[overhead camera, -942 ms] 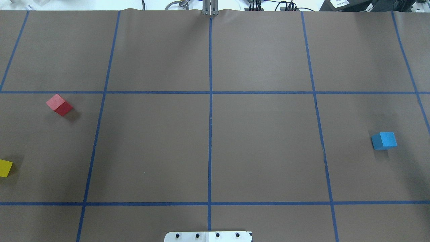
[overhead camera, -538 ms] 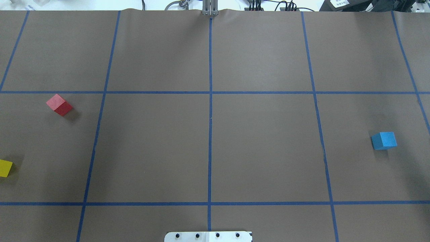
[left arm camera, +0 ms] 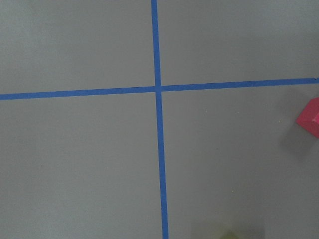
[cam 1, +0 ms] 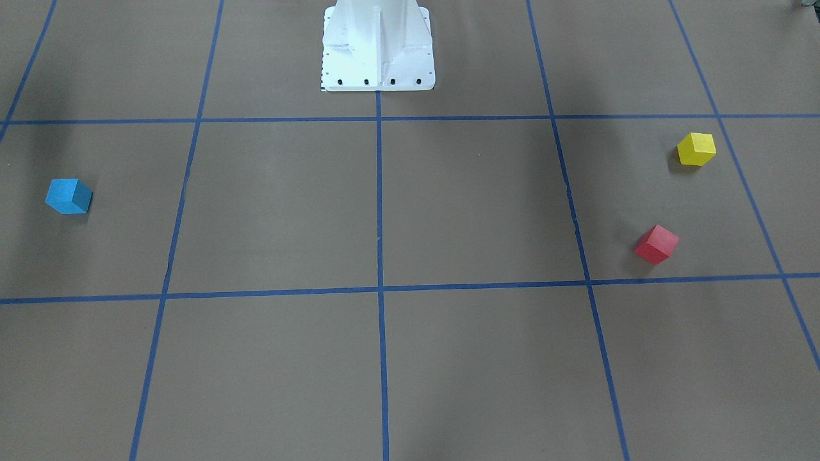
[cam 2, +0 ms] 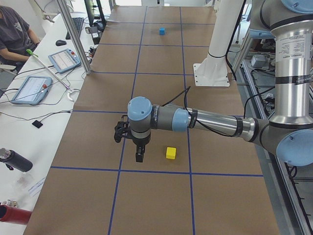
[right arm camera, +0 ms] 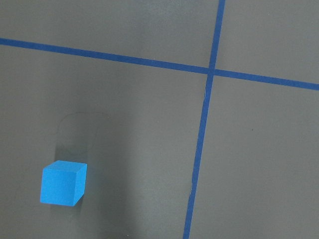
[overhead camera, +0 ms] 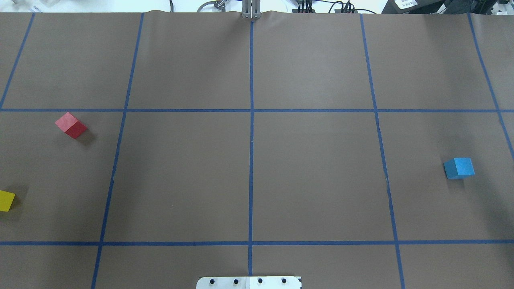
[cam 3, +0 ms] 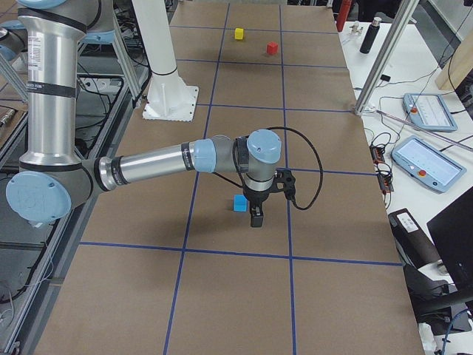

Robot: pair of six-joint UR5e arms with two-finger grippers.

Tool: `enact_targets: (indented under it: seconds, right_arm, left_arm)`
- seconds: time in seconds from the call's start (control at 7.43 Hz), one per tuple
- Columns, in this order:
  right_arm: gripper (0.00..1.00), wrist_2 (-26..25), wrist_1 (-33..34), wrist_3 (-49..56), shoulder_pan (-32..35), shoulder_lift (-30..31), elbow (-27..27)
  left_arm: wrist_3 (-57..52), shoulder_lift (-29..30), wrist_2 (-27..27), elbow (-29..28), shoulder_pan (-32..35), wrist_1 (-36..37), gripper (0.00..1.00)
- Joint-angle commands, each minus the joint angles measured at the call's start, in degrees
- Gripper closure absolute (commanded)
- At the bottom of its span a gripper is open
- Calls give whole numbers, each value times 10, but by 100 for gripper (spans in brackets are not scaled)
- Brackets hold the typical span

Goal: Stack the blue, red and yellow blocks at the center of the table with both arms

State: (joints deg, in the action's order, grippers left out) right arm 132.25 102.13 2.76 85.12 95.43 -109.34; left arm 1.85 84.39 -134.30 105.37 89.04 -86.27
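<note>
Three blocks lie far apart on the brown table (overhead camera: 321, 172). The blue block (overhead camera: 459, 167) sits at the right. The red block (overhead camera: 71, 125) sits at the left, and the yellow block (overhead camera: 6, 200) is at the left edge. In the exterior left view my left gripper (cam 2: 139, 155) hangs over the table beside the yellow block (cam 2: 170, 152). In the exterior right view my right gripper (cam 3: 256, 217) hangs next to the blue block (cam 3: 239, 203). I cannot tell whether either is open or shut. Neither wrist view shows fingers; the right one shows the blue block (right arm camera: 62, 182), the left one a red corner (left arm camera: 310, 118).
The white pedestal (cam 1: 378, 45) stands at the robot's side of the table. A side bench with tablets (cam 2: 29, 89), cables and a seated person (cam 2: 14, 34) runs along the far side. Metal posts (cam 3: 384, 55) stand at that edge.
</note>
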Motion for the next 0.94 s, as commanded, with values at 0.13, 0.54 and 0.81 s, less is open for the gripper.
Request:
enact_targets:
  seconds: [0.13,0.54,0.81]
  right_arm:
    - [0,25,-25,-30,-40,4,1]
    - [0,9,-215,-263,-134,37,11]
    - [0,-3,-283,-384,-207,40,18]
  left_arm:
    - [0,-1,0,0,-1,0,0]
    - [0,1,0,0,-1,0,0]
    - [0,1,0,0,-1,0,0]
